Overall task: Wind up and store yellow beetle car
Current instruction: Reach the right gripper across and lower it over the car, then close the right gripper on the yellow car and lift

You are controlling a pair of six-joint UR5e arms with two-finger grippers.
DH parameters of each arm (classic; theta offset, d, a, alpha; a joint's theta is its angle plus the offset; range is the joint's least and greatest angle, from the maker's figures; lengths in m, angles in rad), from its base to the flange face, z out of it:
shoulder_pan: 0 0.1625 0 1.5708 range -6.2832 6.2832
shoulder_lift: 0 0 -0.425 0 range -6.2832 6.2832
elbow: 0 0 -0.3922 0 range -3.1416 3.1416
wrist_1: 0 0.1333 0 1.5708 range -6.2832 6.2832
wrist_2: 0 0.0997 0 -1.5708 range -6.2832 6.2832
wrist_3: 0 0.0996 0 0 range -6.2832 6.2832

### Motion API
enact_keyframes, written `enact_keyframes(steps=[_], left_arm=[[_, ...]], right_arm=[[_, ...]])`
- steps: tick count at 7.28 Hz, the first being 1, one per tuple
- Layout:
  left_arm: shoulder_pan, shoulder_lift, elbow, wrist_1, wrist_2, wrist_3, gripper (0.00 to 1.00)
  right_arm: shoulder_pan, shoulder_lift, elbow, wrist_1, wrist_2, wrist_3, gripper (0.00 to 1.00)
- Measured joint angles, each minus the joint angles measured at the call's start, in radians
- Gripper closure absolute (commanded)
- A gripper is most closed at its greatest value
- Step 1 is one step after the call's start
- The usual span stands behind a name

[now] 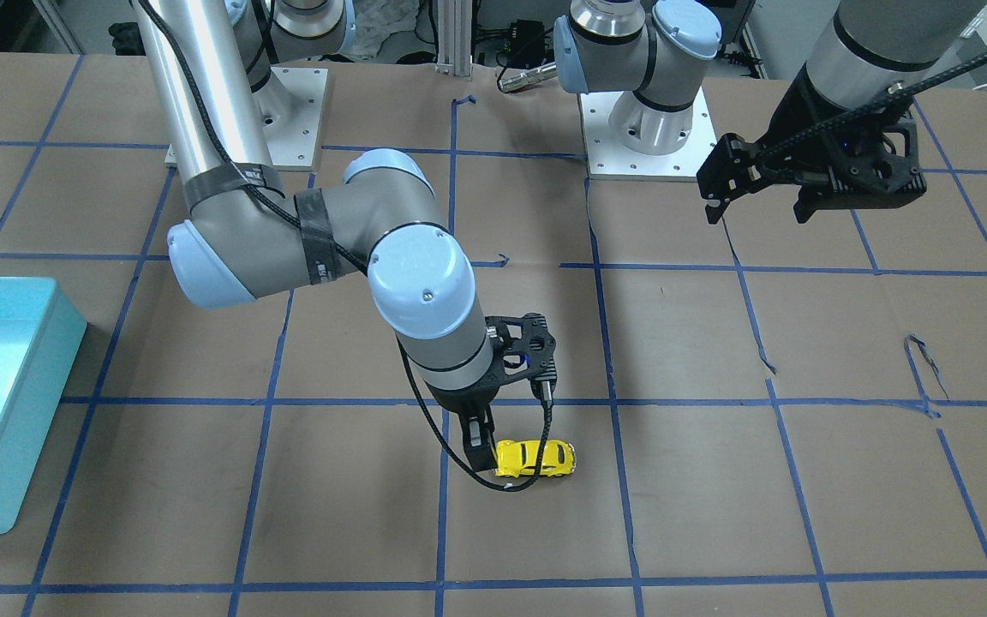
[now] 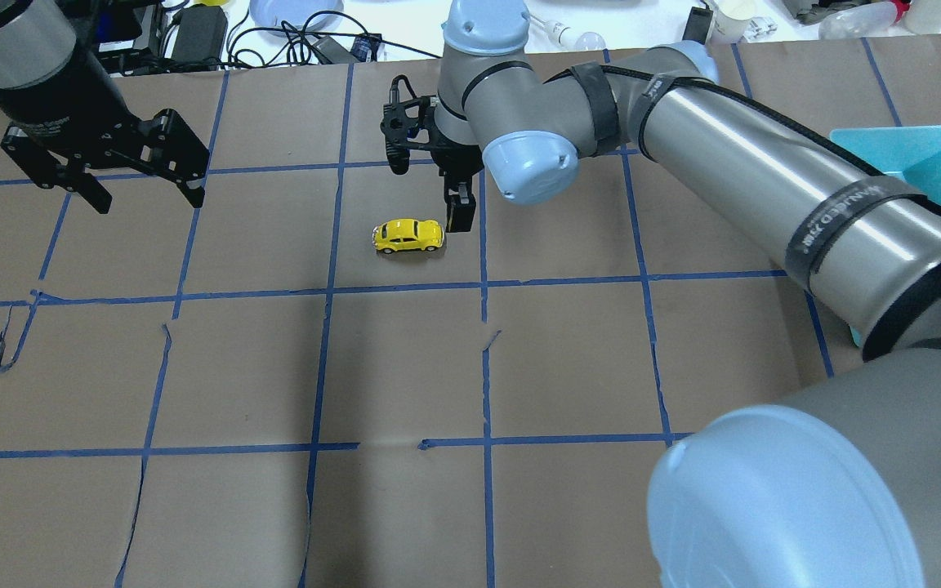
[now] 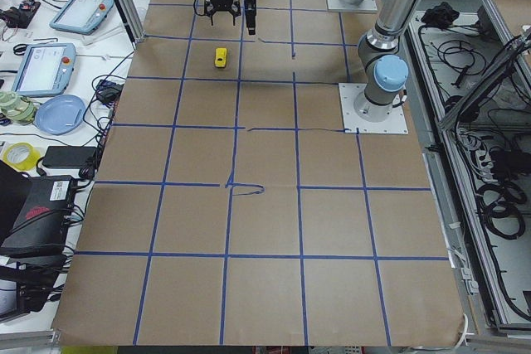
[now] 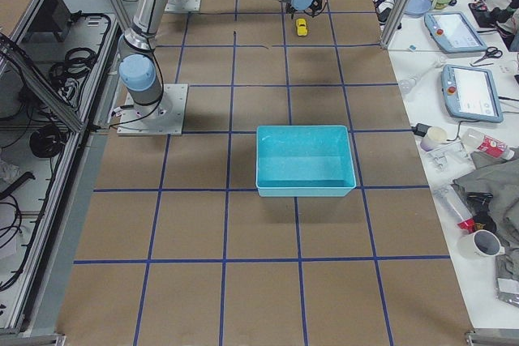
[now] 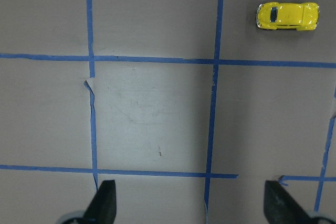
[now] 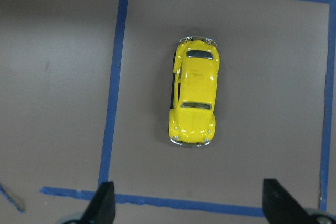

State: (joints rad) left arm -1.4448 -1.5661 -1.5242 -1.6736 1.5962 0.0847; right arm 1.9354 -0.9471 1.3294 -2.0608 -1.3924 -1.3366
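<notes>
Now | yellow beetle car (image 6: 193, 98) | glossy, dark windows, silver bumpers, upright

Clear round the yellow beetle car (image 6: 193, 98) but at one end: there, well above it, right gripper (image 6: 191, 208), fingers (image 6: 105, 205) spread wide. Elsewhere only bare surface (image 6: 63, 77). Well apart: left gripper (image 2: 148, 196), teal bin (image 4: 306, 190).

The front view's edge cuts the teal bin (image 1: 31, 411); the yellow beetle car (image 3: 221, 57) is tiny side-on.
</notes>
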Motion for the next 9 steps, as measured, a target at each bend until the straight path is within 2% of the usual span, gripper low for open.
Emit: enact_keyframes(steps=[3,6,7,8,9], left_arm=[[0.001,0.0,-0.001,0.0,0.001,0.001,0.0],[0.003,-0.001,-0.001,0.001,0.001,0.018,0.0],[0.004,-0.002,-0.001,0.002,0.001,0.026,0.0],[0.004,-0.002,-0.001,0.003,0.0,0.029,0.0],[0.004,-0.002,-0.001,0.004,0.0,0.03,0.0]], right_arm=[[0.046,0.134,-0.121,0.012,-0.001,0.034,0.0],[0.071,0.188,-0.148,0.023,-0.013,0.049,0.01],[0.073,0.198,-0.15,0.022,-0.015,0.048,0.11],[0.073,0.204,-0.151,0.019,-0.015,0.048,0.52],[0.074,0.207,-0.151,0.015,-0.018,0.044,0.79]])
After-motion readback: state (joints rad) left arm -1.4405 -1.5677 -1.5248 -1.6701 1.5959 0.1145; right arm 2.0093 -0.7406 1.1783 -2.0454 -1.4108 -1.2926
